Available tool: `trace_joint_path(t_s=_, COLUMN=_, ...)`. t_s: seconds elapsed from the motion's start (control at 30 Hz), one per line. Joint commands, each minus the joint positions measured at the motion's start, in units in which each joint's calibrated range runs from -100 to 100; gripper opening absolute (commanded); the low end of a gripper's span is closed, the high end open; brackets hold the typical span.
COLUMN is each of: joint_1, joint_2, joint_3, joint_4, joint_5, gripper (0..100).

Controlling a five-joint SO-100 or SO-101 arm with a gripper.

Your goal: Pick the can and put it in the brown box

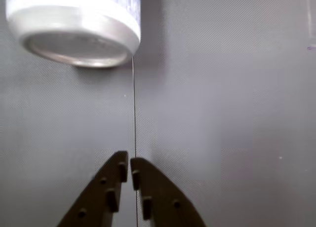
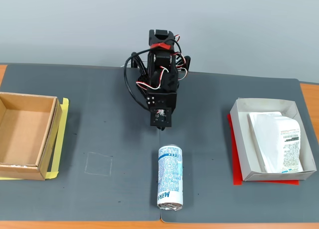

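Can [image 2: 170, 176] lies lengthwise toward arm.

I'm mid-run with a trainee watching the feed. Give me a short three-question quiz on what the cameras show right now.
1. True or false: the slim white drink can with blue print is standing upright on the dark grey mat.
2. Multiple choice: the shallow tan cardboard box in the fixed view holds (A) the can, (B) a white packet, (C) nothing visible.
3. Short answer: are the black pincer's jaws spread or nearly together in the wrist view?

Key:
1. False; it lies on its side, apart from the pincer.
2. C; the white packet with a printed label lies in the white box on the red underlay at the right.
3. Nearly together, holding nothing.
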Motion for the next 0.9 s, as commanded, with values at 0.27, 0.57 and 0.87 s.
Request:
trace_joint_path(t_s=0.27, joint_1=0.01, joint_2=18.72, joint_3=-17.27, joint_4=-15.77, joint_5=0.2, gripper=1)
trace_joint_path(t_s=0.57, joint_1=-0.48, joint_2=38.97, joint_3=-34.47, joint_4=-19.41, joint_5=-0.22, gripper=1)
trace_joint_path(t_s=0.87, joint_1=-3.16, joint_2=52.35, joint_3=-44.88, joint_4=-19.41, joint_5=-0.22, gripper=1)
